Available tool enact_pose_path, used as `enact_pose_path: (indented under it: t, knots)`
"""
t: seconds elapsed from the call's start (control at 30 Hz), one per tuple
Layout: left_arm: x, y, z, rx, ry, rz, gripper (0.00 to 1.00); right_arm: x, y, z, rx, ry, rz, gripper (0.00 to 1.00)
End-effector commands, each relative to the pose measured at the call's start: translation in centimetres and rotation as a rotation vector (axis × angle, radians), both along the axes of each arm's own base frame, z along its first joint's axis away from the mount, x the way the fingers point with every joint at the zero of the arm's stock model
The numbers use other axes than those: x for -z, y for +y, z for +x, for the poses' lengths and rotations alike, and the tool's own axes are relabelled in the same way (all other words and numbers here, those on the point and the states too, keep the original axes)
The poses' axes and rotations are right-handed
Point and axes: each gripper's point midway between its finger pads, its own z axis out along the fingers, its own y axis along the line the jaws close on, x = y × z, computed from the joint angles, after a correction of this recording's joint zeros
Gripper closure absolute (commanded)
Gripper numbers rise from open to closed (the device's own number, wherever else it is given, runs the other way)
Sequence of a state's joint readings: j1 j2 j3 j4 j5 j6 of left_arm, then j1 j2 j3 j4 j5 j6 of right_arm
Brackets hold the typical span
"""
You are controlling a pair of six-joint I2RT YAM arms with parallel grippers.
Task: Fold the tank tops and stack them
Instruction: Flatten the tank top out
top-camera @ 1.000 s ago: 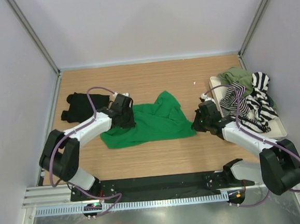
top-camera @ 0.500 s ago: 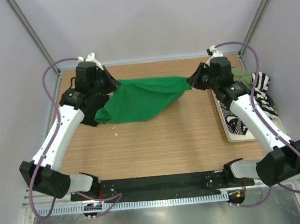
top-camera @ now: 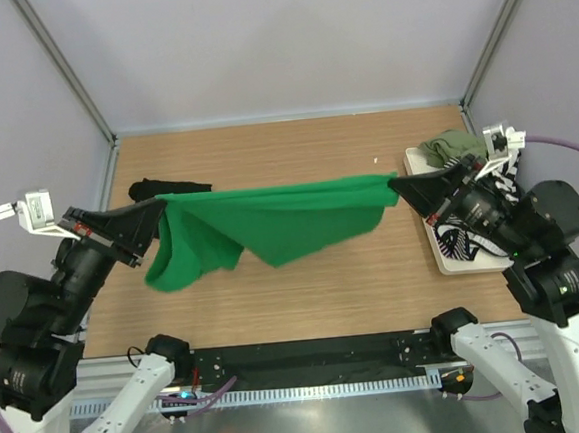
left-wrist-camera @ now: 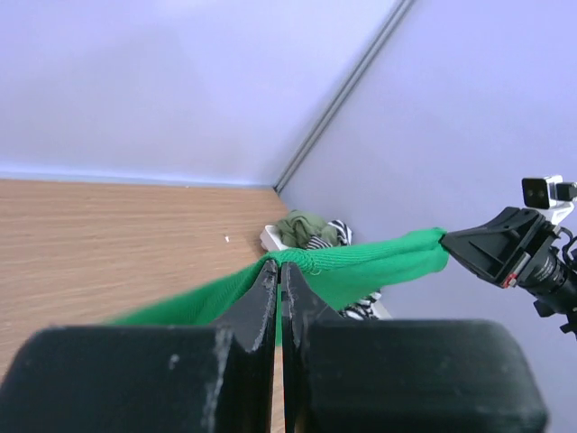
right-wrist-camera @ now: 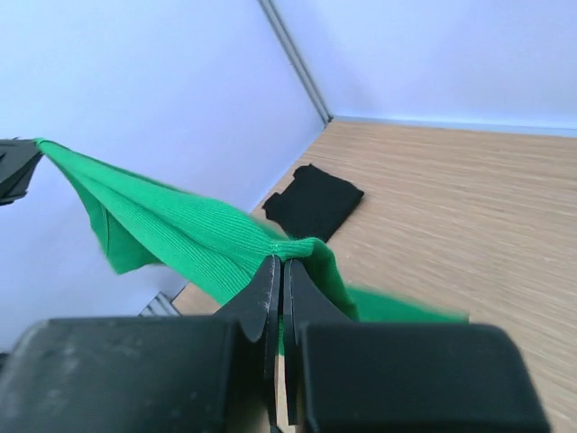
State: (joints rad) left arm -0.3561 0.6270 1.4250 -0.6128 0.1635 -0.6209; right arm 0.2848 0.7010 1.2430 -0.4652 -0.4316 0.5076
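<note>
Nearest of all, the black base plate (top-camera: 311, 358) lies on the near side of the green tank top (top-camera: 270, 220), along the front edge of the wooden table (top-camera: 316, 295). Both arms are raised, one at each end of the green tank top, which hangs in the air above the middle of the table, pulled into a long band between them. The left gripper (top-camera: 157, 209) holds its left end. In the left wrist view the fingers (left-wrist-camera: 261, 302) are pressed almost together, with a thin edge of green ribbed cloth caught at their tips. The right gripper (top-camera: 395, 184) holds the right end the same way, its fingers (right-wrist-camera: 305, 302) nearly closed on a bunched green hem. Near its left end the cloth sags in a loose fold, while the right end runs tauter and narrower. Just beyond the green tank top's left end, a black tank top (top-camera: 155, 187) lies flat on the wood, partly hidden behind the band from above. To the right of the green tank top's right end sits a white tray (top-camera: 440, 253), partly covered by the right arm. It holds a striped tank top (top-camera: 459, 241), and an olive tank top (top-camera: 454, 145) is crumpled at its far end. Farthest from the green tank top stands the pale back wall (top-camera: 276, 47).
</note>
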Motion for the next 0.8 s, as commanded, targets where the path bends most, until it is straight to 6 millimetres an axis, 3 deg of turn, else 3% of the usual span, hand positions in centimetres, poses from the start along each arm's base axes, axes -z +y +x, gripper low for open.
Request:
enact_pose_path:
  t: [0.0, 0.03, 0.07, 0.17, 0.2, 0.23, 0.27, 0.3, 0.33, 0.37, 0.43, 0.47, 0.5, 0.53, 0.57, 0.6, 0.63, 0.67, 0.7, 0.77]
  knots:
    - [2.2, -0.8, 1.1, 0.019, 0.085, 0.019, 1.0, 1.6, 0.1, -1.4, -0.027, 0.089, -0.007, 0.98]
    - [2.8, -0.6, 1.6, 0.001, 0.113, 0.024, 1.0, 1.5, -0.2, -1.5, -0.01, 0.095, -0.006, 0.96]
    - [3.4, -0.7, 2.1, -0.008, 0.137, 0.027, 1.0, 1.9, -0.5, -1.1, 0.016, 0.115, -0.014, 0.87]
    - [6.8, -1.3, 5.0, -0.035, 0.259, 0.046, 1.0, 5.1, -1.4, 1.1, 0.108, 0.235, -0.06, 0.83]
    - [9.5, -1.9, 6.4, -0.037, 0.336, 0.054, 1.0, 6.2, -1.5, 1.8, 0.13, 0.271, -0.071, 0.82]
    - [10.8, -2.6, 8.2, -0.039, 0.361, 0.056, 1.0, 8.7, -1.9, 3.1, 0.177, 0.33, -0.09, 0.78]
    - [12.7, -3.1, 9.6, -0.047, 0.404, 0.062, 1.0, 10.5, -1.7, 4.3, 0.19, 0.377, -0.107, 0.84]
    - [16.2, -3.5, 11.0, -0.055, 0.476, 0.081, 1.0, 11.1, -1.5, 5.7, 0.201, 0.375, -0.102, 0.97]
    - [16.8, -4.0, 12.8, -0.065, 0.463, 0.071, 1.0, 13.8, -1.6, 7.1, 0.233, 0.423, -0.118, 0.99]
    - [21.5, -4.4, 15.3, -0.099, 0.569, 0.113, 1.0, 15.5, -1.3, 9.5, 0.256, 0.453, -0.126, 0.99]
    - [24.5, -5.4, 18.4, -0.109, 0.606, 0.13, 1.0, 18.4, -1.0, 11.7, 0.279, 0.513, -0.151, 0.99]
    - [28.0, -5.8, 20.1, -0.119, 0.682, 0.174, 1.0, 20.8, -0.3, 13.2, 0.269, 0.571, -0.175, 0.99]
    - [29.6, -5.9, 21.2, -0.126, 0.701, 0.219, 1.0, 21.8, 0.1, 13.7, 0.252, 0.597, -0.185, 0.96]
    - [30.9, -5.9, 21.9, -0.14, 0.725, 0.246, 1.0, 23.3, 0.7, 13.9, 0.216, 0.633, -0.198, 0.83]
    - [33.2, -5.9, 22.9, -0.153, 0.772, 0.285, 1.0, 24.0, 2.0, 13.9, 0.144, 0.649, -0.178, 0.78]
    - [34.0, -5.2, 23.5, -0.193, 0.778, 0.311, 1.0, 25.2, 2.7, 13.8, 0.107, 0.675, -0.174, 0.74]
    - [34.7, -5.0, 23.7, -0.199, 0.786, 0.338, 1.0, 28.3, 3.1, 13.6, 0.079, 0.74, -0.191, 0.67]
    - [35.1, -4.8, 23.9, -0.209, 0.793, 0.35, 1.0, 29.1, 3.7, 13.6, 0.055, 0.741, -0.199, 0.65]
    - [35.4, -4.6, 24.0, -0.222, 0.796, 0.356, 1.0, 31.2, 3.9, 13.4, 0.047, 0.785, -0.226, 0.64]
    - [35.4, -4.3, 23.8, -0.232, 0.79, 0.359, 1.0, 32.6, 4.8, 13.1, 0.018, 0.789, -0.264, 0.57]
